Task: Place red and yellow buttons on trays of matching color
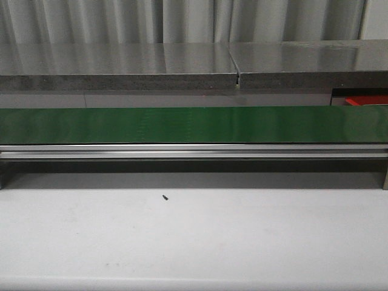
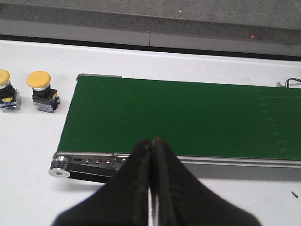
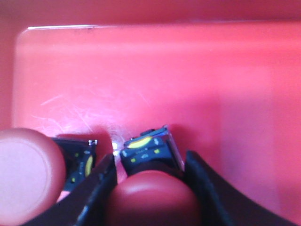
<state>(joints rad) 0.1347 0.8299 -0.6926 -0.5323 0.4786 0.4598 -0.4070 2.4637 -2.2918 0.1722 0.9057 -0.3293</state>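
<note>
Partly hidden: red button (image 3: 153,188) | right hand (image 3: 150,174) grips it | left hand (image 2: 153,146) pinched together

The green belt (image 2: 178,117) looked matt and smooth, its rail (image 1: 194,150) brushed metal; the red tray (image 3: 155,80) was glossy, scratched plastic.

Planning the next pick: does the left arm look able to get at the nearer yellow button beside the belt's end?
Probably yes. The yellow button stands upright on open white table, apart from its twin and off the green conveyor belt. The left pincer is shut and empty, so it must open first.
</note>
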